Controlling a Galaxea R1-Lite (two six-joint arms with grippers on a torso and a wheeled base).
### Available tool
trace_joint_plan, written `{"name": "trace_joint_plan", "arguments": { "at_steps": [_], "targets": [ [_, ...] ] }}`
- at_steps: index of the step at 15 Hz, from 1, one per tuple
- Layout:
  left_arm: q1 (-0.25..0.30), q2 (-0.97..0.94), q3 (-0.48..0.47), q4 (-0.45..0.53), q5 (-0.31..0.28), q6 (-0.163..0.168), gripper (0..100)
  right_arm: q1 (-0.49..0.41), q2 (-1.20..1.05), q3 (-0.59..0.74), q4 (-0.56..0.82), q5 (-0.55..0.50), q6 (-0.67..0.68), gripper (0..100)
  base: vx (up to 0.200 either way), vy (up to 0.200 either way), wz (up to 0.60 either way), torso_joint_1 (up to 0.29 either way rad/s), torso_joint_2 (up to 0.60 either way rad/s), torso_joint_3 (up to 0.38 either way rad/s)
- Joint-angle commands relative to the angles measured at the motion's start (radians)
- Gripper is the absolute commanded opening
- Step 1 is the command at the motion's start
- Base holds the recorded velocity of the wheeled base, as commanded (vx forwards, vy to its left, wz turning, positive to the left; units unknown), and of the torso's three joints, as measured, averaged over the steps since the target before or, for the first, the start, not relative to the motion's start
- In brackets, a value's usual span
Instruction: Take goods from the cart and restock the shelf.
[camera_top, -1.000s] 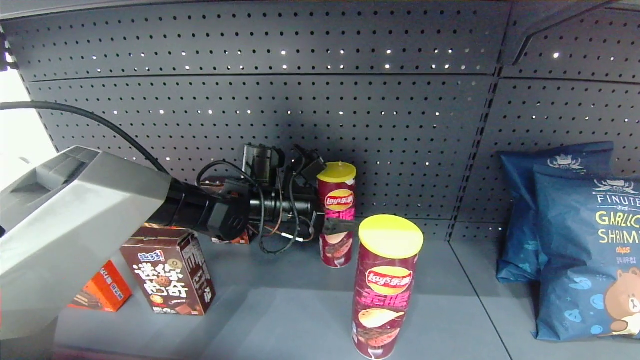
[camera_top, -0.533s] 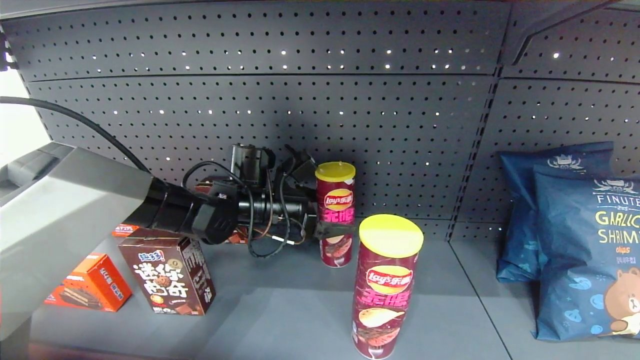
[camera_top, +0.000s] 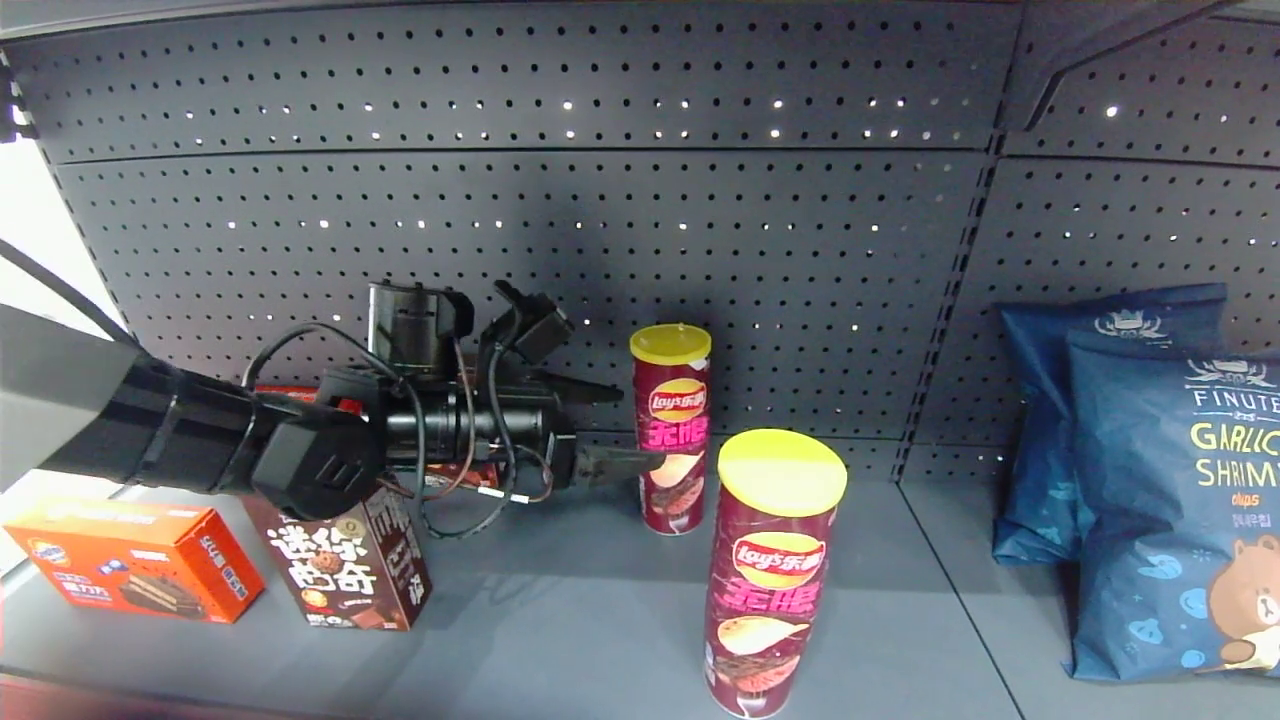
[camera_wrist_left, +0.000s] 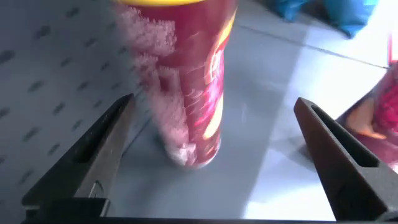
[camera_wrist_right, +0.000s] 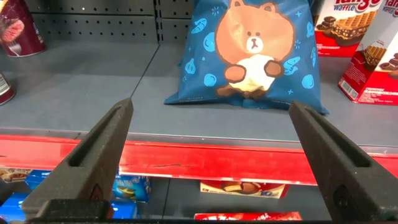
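2 chip cans: yellow-lidded, both upright on the grey shelf (camera_top: 560, 640); the rear can (camera_top: 672, 430) stands just ahead of the left gripper (camera_top: 640, 425), and the front can (camera_top: 775, 570) stands beyond its tips, nearer the shelf edge.
Left gripper: jaws spread wide, holding nothing; the rear can sits in line with the gap between them, and contact with the lower finger cannot be told.
Right gripper (camera_wrist_right: 211, 104): jaws wide apart, empty; a blue bear-print bag (camera_wrist_right: 252, 56) lies straight ahead of it on a red-edged ledge (camera_wrist_right: 249, 165).
Boxes: a brown cookie box (camera_top: 350, 570) stands under the left wrist; an orange box (camera_top: 130, 570) lies farther back along that arm.
Blue snack bags (camera_top: 1170, 480): well apart from the left gripper, past both cans.
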Motion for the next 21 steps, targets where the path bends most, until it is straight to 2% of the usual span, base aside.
{"name": "trace_joint_plan", "arguments": {
  "at_steps": [1, 2, 3, 4, 6, 8, 12, 13, 14, 15, 16, 17, 18, 20, 21],
  "targets": [
    [-0.006, -0.069, 0.036, 0.000, 0.080, -0.005, 100, 0.000, 0.001, 0.000, 0.000, 0.000, -0.001, 100, 0.000, 0.000, 0.00, 0.000, 0.00, 0.000],
    [-0.022, -0.084, 0.026, 0.000, 0.190, -0.034, 100, -0.001, 0.001, 0.000, 0.000, 0.000, -0.001, 100, 0.000, 0.000, 0.00, 0.000, 0.00, 0.000],
    [-0.041, -0.093, 0.016, 0.001, 0.270, -0.057, 100, 0.000, 0.001, 0.000, 0.000, 0.000, -0.001, 100, 0.000, 0.000, 0.00, 0.000, 0.00, 0.000],
    [-0.050, -0.101, 0.007, 0.006, 0.354, -0.065, 100, -0.001, 0.001, 0.000, 0.000, 0.000, -0.001, 100, 0.000, 0.000, 0.00, 0.000, 0.00, 0.000],
    [-0.078, -0.113, -0.006, 0.014, 0.567, -0.065, 100, 0.000, 0.001, 0.000, 0.000, 0.000, -0.001, 100, 0.000, 0.000, 0.00, 0.000, 0.00, 0.000],
    [-0.082, -0.133, 0.008, 0.026, 0.695, -0.063, 100, 0.000, 0.001, 0.000, 0.000, 0.000, -0.001, 100, 0.000, 0.000, 0.00, 0.000, 0.00, 0.000],
    [-0.084, -0.194, 0.028, 0.109, 0.813, -0.055, 100, 0.000, 0.001, 0.000, 0.000, 0.000, -0.001, 100, 0.000, 0.000, 0.00, 0.000, 0.00, 0.000],
    [-0.102, -0.196, 0.017, 0.142, 0.922, -0.051, 100, 0.000, 0.001, 0.000, 0.000, 0.000, -0.001, 100, 0.000, 0.000, 0.00, 0.000, 0.00, 0.000],
    [-0.107, -0.196, 0.003, 0.175, 0.988, -0.049, 100, 0.000, 0.001, 0.000, 0.000, 0.000, -0.001, 100, 0.000, 0.000, 0.00, 0.000, 0.00, 0.000],
    [-0.110, -0.196, -0.003, 0.196, 1.017, -0.046, 100, 0.000, 0.001, 0.000, 0.000, 0.000, -0.001, 100, 0.000, 0.000, 0.00, 0.000, 0.00, 0.000],
    [-0.111, -0.196, -0.015, 0.236, 1.064, 0.008, 100, 0.000, 0.001, 0.000, 0.000, 0.000, -0.001, 100, 0.000, 0.000, 0.00, 0.000, 0.00, 0.000],
    [-0.117, -0.194, -0.015, 0.238, 1.083, 0.046, 100, 0.000, 0.001, 0.000, 0.000, 0.000, -0.001, 100, 0.000, 0.000, 0.00, 0.000, 0.00, 0.000],
    [-0.131, -0.193, -0.013, 0.241, 1.097, 0.066, 100, 0.000, 0.001, 0.000, 0.000, 0.000, -0.001, 100, 0.000, 0.000, 0.00, 0.000, 0.00, 0.000],
    [-0.147, -0.188, -0.016, 0.241, 1.121, 0.080, 100, -0.001, 0.001, 0.000, 0.000, 0.000, -0.001, 100, 0.000, 0.000, 0.00, 0.000, 0.00, 0.000],
    [-0.151, -0.179, -0.018, 0.241, 1.164, 0.092, 100, 0.000, 0.001, 0.000, 0.000, 0.000, -0.001, 100, 0.000, 0.000, 0.00, 0.000, 0.00, 0.000]
  ]
}}
